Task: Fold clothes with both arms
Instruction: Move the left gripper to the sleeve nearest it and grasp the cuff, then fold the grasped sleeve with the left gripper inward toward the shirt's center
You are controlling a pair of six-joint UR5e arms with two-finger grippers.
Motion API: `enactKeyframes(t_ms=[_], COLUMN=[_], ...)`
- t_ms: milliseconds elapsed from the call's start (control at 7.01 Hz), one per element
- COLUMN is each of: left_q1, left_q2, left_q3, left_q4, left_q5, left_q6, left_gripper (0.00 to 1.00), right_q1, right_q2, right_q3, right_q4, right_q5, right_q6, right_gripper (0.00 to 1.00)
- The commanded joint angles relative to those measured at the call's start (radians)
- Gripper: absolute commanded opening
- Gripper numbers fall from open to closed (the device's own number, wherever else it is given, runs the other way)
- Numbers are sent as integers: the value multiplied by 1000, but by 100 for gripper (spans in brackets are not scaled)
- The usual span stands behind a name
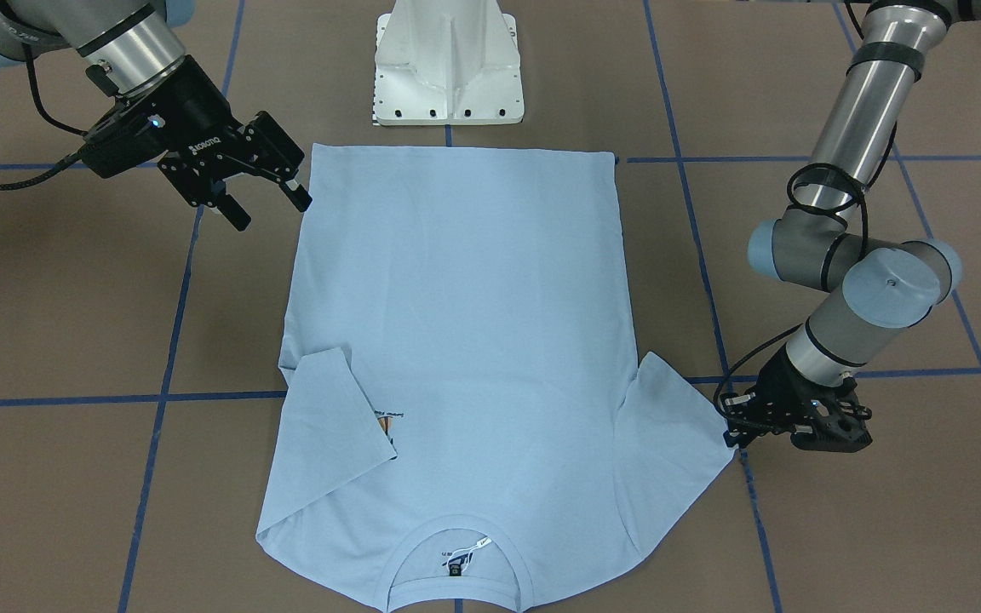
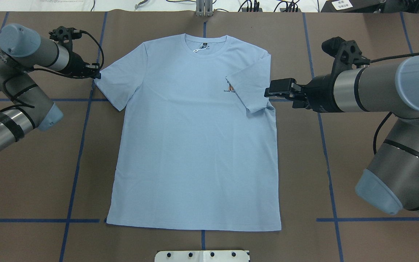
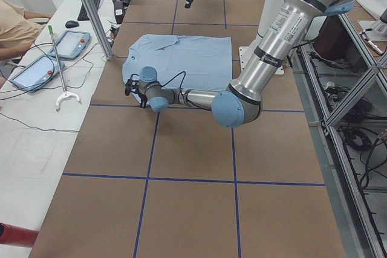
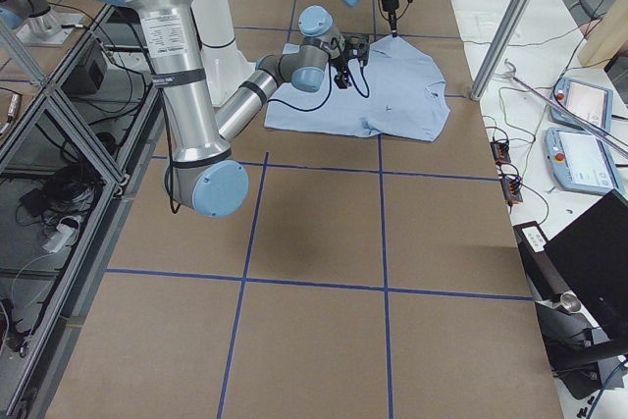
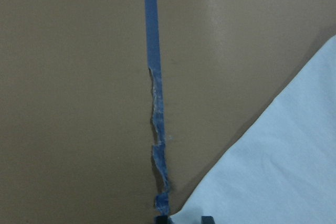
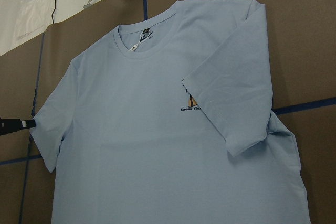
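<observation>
The light blue T-shirt lies flat, chest up, with its collar at the far side. The sleeve on my right is folded in over the small chest print. The other sleeve is spread flat. My left gripper is down at the table at that sleeve's outer corner. In the left wrist view its tips stand a little apart with the corner between them. My right gripper hangs open and empty above the table, beside the shirt's edge.
The brown table carries a grid of blue tape lines. The white pedestal base stands just behind the shirt's hem. Tablets, cables and a grabber tool lie on the side bench, where a person's arm shows.
</observation>
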Motion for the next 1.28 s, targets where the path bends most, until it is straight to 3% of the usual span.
enactKeyframes(t_ms=[0, 285, 570, 855, 1140], left_q1=[5, 4, 52, 132, 138], left_q2=[-1, -20, -44, -125, -167], left_q3=[-3, -56, -145, -110, -42], left_q4=[0, 1, 3, 5, 0], left_q5=[3, -2, -5, 8, 80], left_q6=[-15, -64, -233, -363, -364], left_gripper=[0, 0, 0, 0, 0], right_q1=[0, 2, 2, 2, 0], right_q2=[0, 0, 1, 0, 0], right_q3=[0, 2, 2, -1, -3], right_q4=[0, 0, 0, 0, 0], right_q5=[1, 1, 1, 3, 1], right_q6=[0, 0, 0, -2, -2], right_gripper=[100, 100, 100, 100, 100])
